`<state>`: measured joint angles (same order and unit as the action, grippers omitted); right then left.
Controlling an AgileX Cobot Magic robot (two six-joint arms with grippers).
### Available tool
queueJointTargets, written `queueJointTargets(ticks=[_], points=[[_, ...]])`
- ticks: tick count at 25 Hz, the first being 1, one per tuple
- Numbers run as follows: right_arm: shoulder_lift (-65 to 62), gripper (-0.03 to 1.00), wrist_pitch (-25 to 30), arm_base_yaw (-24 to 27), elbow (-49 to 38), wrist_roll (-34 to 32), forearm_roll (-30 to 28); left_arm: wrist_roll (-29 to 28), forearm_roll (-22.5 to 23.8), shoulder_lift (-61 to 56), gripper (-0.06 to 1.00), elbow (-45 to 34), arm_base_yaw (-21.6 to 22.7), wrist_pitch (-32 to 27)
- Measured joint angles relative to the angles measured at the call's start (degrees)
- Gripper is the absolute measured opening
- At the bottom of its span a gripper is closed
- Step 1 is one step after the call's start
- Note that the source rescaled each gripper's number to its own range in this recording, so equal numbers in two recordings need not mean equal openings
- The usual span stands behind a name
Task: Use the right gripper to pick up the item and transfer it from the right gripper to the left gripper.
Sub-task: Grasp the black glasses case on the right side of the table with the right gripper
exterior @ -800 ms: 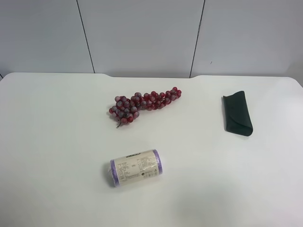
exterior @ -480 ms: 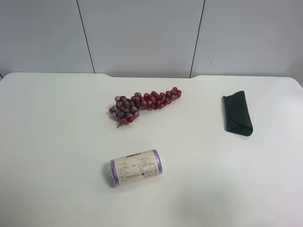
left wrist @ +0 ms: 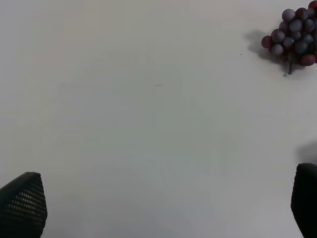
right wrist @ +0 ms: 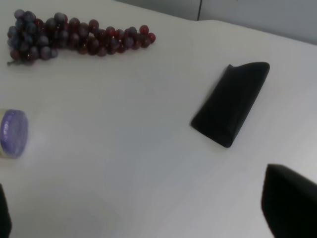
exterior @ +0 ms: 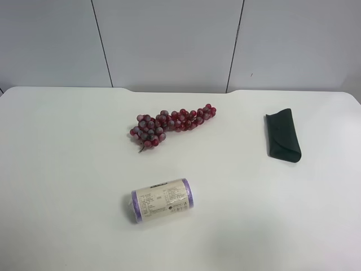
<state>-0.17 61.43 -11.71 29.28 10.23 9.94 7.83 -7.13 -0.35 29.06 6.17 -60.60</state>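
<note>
The item, a flat blackish-green glasses case (exterior: 282, 136), lies on the white table (exterior: 67, 169) at the exterior high view's right; neither arm shows in that view. In the right wrist view the case (right wrist: 232, 103) lies ahead of my right gripper (right wrist: 148, 218), apart from it. That gripper is open and empty, with only its black fingertips (right wrist: 290, 206) showing at the frame's edge. My left gripper (left wrist: 163, 203) is open and empty over bare table, its textured fingertips (left wrist: 22, 206) wide apart. The case does not show in the left wrist view.
A red grape bunch (exterior: 172, 125) lies mid-table, also seen in the right wrist view (right wrist: 74, 39) and the left wrist view (left wrist: 294, 37). A purple-ended labelled roll (exterior: 162, 200) lies nearer the front, its end in the right wrist view (right wrist: 13, 133). Grey wall panels (exterior: 169, 39) stand behind the table.
</note>
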Motion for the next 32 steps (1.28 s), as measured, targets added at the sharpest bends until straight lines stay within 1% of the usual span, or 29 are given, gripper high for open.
queueJointTargets(ticks=[4,7,12,21,27,32], points=[[0.2,1.00,0.0,0.0,0.0,-2.2,0.0,0.0,0.0,0.0,1.00,0.0,0.0,0.0],[4.2,1.00,0.4,0.0,1.8,-4.4,-0.5,0.0,0.0,0.0,1.00,0.0,0.0,0.0],[16.3,1.00,0.5,0.0,8.4,-6.5,-3.6,0.0,0.0,0.0,1.00,0.0,0.0,0.0],[39.3,1.00,0.7,0.0,21.8,-15.6,-10.4,0.0,0.0,0.0,1.00,0.0,0.0,0.0],[52.4,1.00,2.1,0.0,25.3,-24.0,-16.0,0.0,0.0,0.0,1.00,0.0,0.0,0.0],[63.0,1.00,2.3,0.1,25.3,-28.4,-19.3,0.0,0.0,0.0,1.00,0.0,0.0,0.1]])
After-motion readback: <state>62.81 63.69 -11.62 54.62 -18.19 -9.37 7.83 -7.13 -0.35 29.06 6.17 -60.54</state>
